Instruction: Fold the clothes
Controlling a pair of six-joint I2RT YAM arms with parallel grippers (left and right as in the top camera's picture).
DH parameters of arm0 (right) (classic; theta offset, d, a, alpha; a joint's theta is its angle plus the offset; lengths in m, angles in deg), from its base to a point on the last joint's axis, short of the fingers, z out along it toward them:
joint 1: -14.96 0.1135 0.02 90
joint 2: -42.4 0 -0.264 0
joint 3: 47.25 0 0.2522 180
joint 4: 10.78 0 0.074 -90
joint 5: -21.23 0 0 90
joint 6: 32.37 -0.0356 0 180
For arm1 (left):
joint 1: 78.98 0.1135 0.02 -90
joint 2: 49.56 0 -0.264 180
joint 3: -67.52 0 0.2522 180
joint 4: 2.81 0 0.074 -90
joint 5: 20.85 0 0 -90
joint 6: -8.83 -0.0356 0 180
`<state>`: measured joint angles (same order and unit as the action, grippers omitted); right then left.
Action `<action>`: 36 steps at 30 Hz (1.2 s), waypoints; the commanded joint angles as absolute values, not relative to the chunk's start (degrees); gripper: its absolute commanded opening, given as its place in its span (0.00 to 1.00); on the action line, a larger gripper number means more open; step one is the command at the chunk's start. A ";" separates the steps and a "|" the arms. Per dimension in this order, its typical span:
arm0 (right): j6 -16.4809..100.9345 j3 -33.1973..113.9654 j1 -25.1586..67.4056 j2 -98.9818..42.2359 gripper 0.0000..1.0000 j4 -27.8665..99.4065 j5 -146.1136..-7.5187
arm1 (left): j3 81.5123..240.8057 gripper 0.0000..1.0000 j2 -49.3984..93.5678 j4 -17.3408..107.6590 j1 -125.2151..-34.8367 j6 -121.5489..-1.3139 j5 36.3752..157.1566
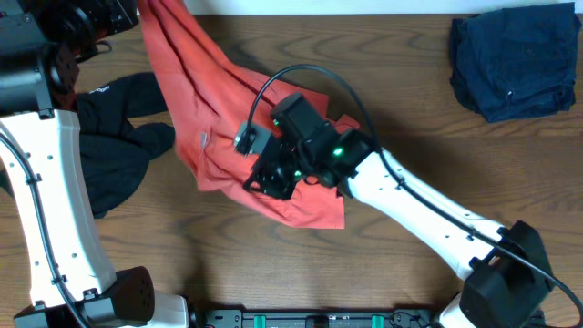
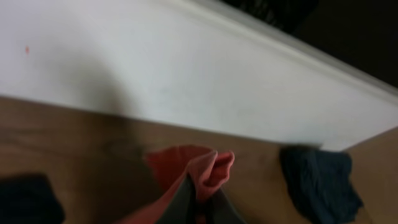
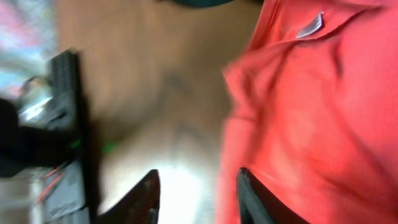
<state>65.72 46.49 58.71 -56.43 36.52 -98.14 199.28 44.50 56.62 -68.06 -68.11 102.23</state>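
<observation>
A red garment (image 1: 228, 118) stretches from the table's far left corner down to the middle. My left gripper (image 1: 127, 14) is shut on its upper end and holds it raised; the left wrist view shows the fingers (image 2: 202, 196) pinching a fold of red fabric (image 2: 186, 165). My right gripper (image 1: 273, 173) hovers over the garment's lower part. In the right wrist view its fingers (image 3: 199, 196) are open, one over the bare table and one at the edge of the red fabric (image 3: 311, 112), which bears a small white tag (image 3: 310, 25).
A black garment (image 1: 109, 155) lies crumpled at the left, next to the red one, and shows in the left wrist view (image 2: 25, 199). A navy garment (image 1: 515, 59) lies at the far right corner, also in the left wrist view (image 2: 320, 183). A white wall (image 2: 186, 68) backs the table.
</observation>
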 commanded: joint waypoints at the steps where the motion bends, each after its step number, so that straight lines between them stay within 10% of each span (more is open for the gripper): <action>1: 64.74 46.45 53.57 -51.62 0.44 34.38 -90.86 | 200.02 0.06 43.67 58.72 -67.73 -72.59 102.86; 7: 63.19 46.43 46.93 -51.95 0.66 28.98 -78.16 | 200.02 0.06 43.67 64.86 -67.73 -74.10 96.39; 36: 45.37 46.43 36.30 -78.63 0.67 12.83 -78.97 | 199.58 0.06 44.37 78.65 -67.86 -77.97 87.48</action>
<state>47.34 46.49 36.26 -76.71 13.22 -78.18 199.28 44.50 78.22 -68.04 -76.98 88.20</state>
